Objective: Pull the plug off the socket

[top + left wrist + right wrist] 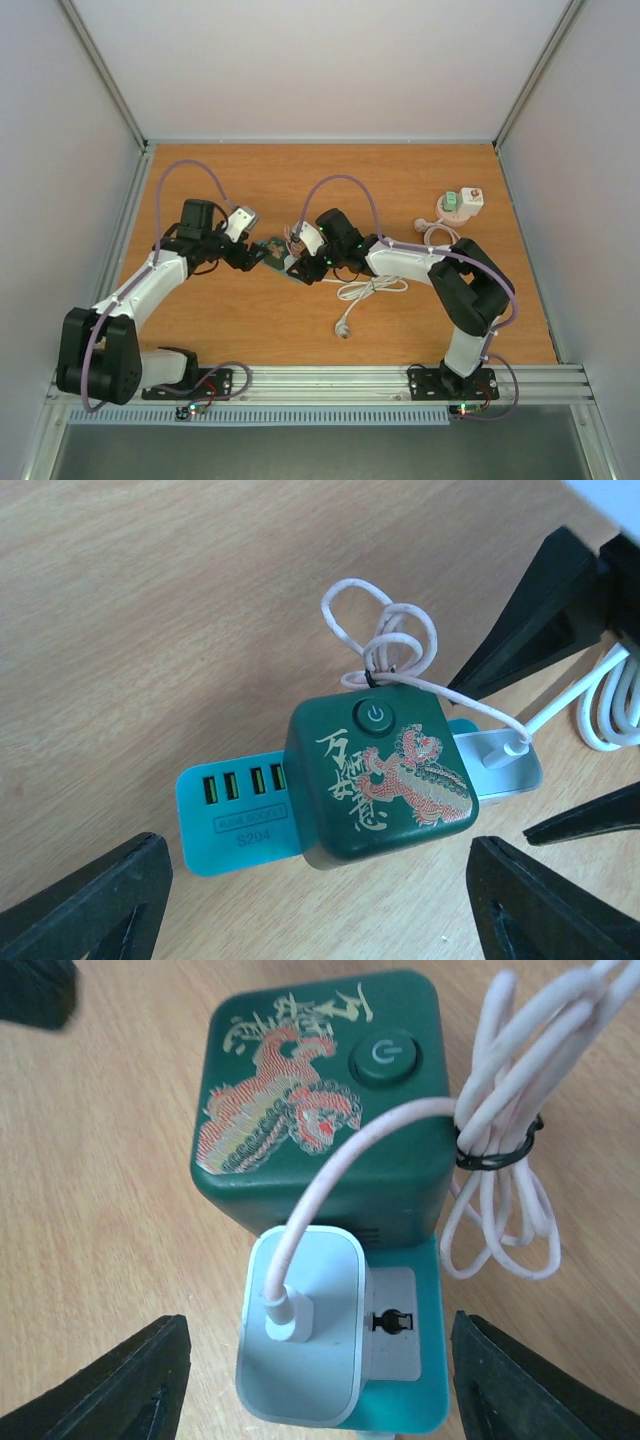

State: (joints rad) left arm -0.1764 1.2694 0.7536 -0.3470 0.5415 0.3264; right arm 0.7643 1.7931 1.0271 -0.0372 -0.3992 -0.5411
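Observation:
A dark green cube socket (pixel 385 780) with a dragon print sits on a teal base (pixel 235 815) with USB ports, mid-table (pixel 280 257). A white plug (pixel 305 1350) with a white cable is seated in the teal base's socket face. It also shows in the left wrist view (pixel 500 765). My left gripper (pixel 320 910) is open, with its fingers (pixel 90 900) wide on either side of the cube, not touching. My right gripper (pixel 315 1380) is open and its fingers (pixel 540 1380) straddle the white plug with gaps on both sides. A tied cable bundle (pixel 510 1140) lies beside the cube.
The teal base's white cable (pixel 370 290) trails toward the near right. A second white and green socket block (pixel 460 203) with its own cable (pixel 437 235) stands at the back right. Grey walls enclose the wooden table (pixel 200 330) on three sides.

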